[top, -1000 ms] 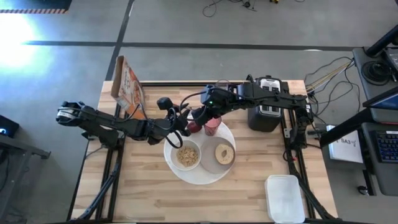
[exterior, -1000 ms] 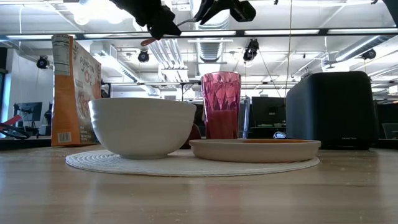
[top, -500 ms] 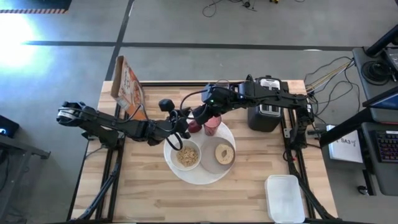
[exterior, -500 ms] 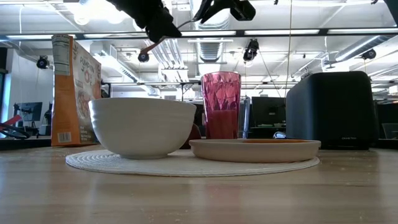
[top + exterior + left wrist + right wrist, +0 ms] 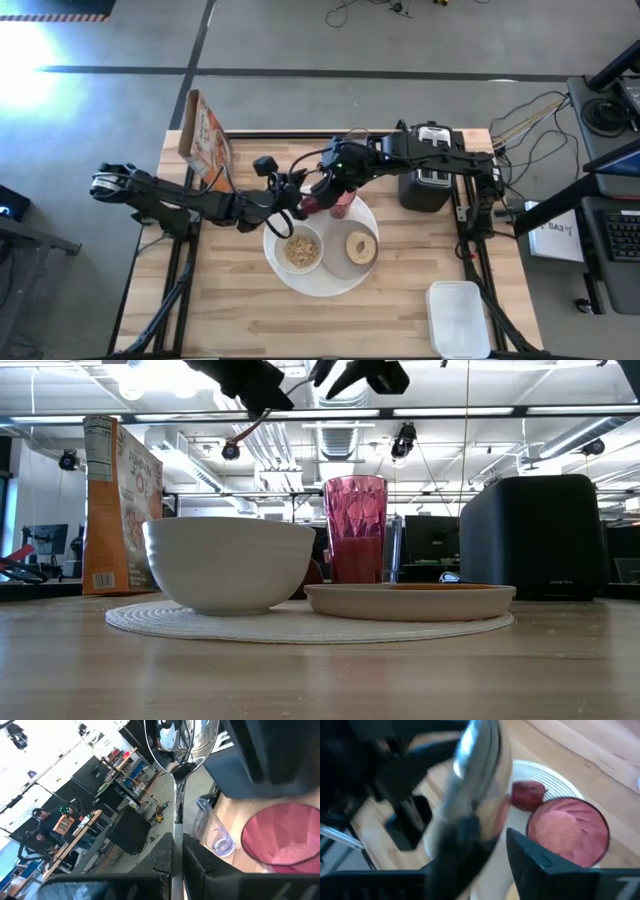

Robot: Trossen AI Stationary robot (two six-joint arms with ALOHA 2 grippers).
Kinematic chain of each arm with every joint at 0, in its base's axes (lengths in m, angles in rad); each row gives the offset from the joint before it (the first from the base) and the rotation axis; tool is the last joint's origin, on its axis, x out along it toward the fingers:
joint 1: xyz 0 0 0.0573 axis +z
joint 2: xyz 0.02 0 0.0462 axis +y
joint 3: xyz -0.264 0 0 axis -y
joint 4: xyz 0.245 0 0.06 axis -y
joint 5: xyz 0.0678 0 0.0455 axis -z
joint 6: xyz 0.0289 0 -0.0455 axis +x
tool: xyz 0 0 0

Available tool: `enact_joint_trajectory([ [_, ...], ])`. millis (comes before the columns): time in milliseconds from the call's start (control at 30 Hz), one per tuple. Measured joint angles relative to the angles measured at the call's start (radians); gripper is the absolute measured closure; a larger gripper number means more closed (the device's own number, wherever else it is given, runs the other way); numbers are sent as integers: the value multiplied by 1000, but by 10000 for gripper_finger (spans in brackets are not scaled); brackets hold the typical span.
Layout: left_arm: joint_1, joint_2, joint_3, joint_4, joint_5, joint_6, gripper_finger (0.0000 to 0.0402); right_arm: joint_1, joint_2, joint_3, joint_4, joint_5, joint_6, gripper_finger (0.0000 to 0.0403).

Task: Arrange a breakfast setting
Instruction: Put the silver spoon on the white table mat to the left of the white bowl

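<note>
My left gripper [image 5: 176,851] is clamped on the spoon [image 5: 176,780] by its handle, high above the table; my right gripper [image 5: 485,845] stands apart around its bowl end. The spoon looks light, stiff and slick, so I'd grip mid-handle. At 12 o'clock on the plate [image 5: 312,285] stand the tumbler [image 5: 341,203] and apple [image 5: 312,205].

High view: I look straight down on the whole table [image 5: 250,320], both arms in frame.
Low view: I sit at tabletop level, facing level across into the room, close to the small white bowl [image 5: 228,563].
Left wrist view: very close, pink tumbler [image 5: 285,837] at 4 o'clock.
Right wrist view: very close, same tumbler at 4 o'clock.
Shared: all four see the tumbler.
</note>
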Motion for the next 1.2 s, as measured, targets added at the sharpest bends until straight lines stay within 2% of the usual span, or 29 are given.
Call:
enact_joint_trajectory([
  [300,17,-3,35,-48,-74,-30,401,6,-20,0,-64,-23,-61,255],
  [367,19,-5,54,-111,-80,-84,401,5,-34,0,-78,-19,-74,248],
  [467,19,-13,102,-303,-75,-233,401,5,-52,0,-101,-4,-83,243],
  [533,20,-16,146,-507,-18,-385,401,5,-62,0,-116,12,-110,241],
  [633,24,-16,221,-807,132,-615,401,5,-69,0,-149,61,-175,241],
  [833,24,-17,335,-1183,391,-951,401,5,-79,0,-215,169,-301,241],
  [1000,23,-17,340,-1322,522,-1187,397,5,-79,0,-255,233,-366,241],
  [1200,22,-16,227,-1340,599,-1387,396,5,-79,1,-302,283,-433,241],
])
